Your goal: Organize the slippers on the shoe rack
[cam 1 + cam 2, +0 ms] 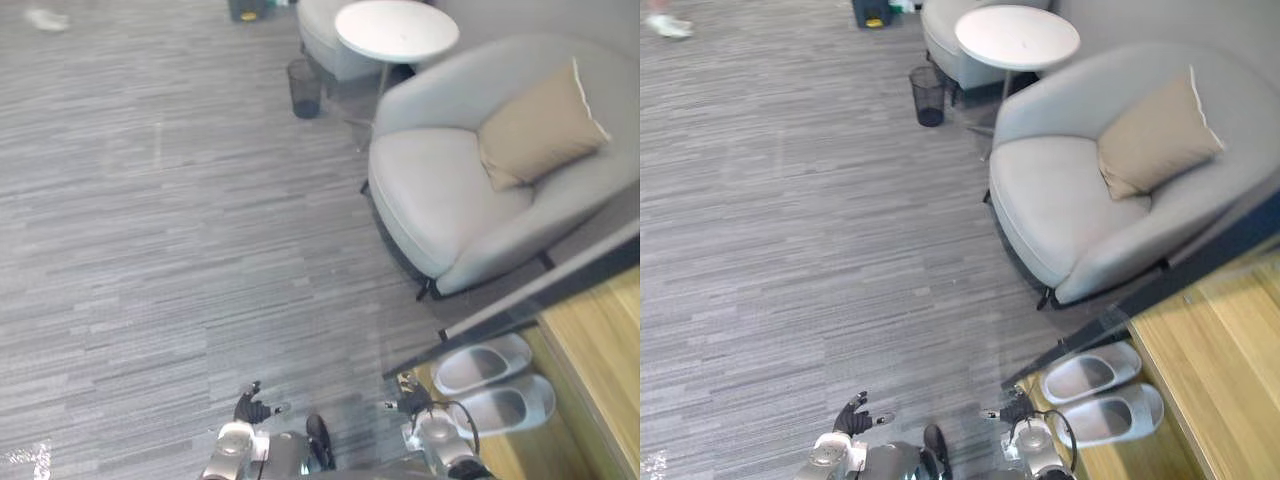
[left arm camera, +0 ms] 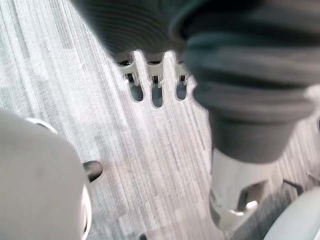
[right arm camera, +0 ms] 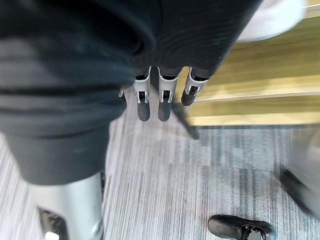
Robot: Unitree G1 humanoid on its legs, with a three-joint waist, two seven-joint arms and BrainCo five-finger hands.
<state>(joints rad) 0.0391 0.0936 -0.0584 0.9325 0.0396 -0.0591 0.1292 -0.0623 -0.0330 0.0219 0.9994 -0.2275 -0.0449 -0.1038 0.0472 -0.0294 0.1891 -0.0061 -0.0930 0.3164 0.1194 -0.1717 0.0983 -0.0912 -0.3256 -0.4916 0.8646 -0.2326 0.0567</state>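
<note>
Two light grey slippers lie side by side on the low wooden shoe rack (image 1: 600, 340) at the lower right, one (image 1: 482, 362) farther from me and one (image 1: 505, 405) nearer. My right hand (image 1: 408, 395) hangs just left of the rack's dark corner post, beside the nearer slipper and apart from it. Its fingers (image 3: 162, 97) are straight over the carpet and hold nothing. A pale slipper edge (image 3: 272, 20) shows on the wood past them. My left hand (image 1: 255, 405) hangs over bare carpet farther left, its fingers (image 2: 156, 85) straight and holding nothing.
A grey armchair (image 1: 440, 200) with a tan cushion (image 1: 540, 125) stands behind the rack. Beyond it are a round white side table (image 1: 397, 30), a second chair and a dark waste bin (image 1: 304, 88). Grey carpet (image 1: 150, 230) stretches across the left.
</note>
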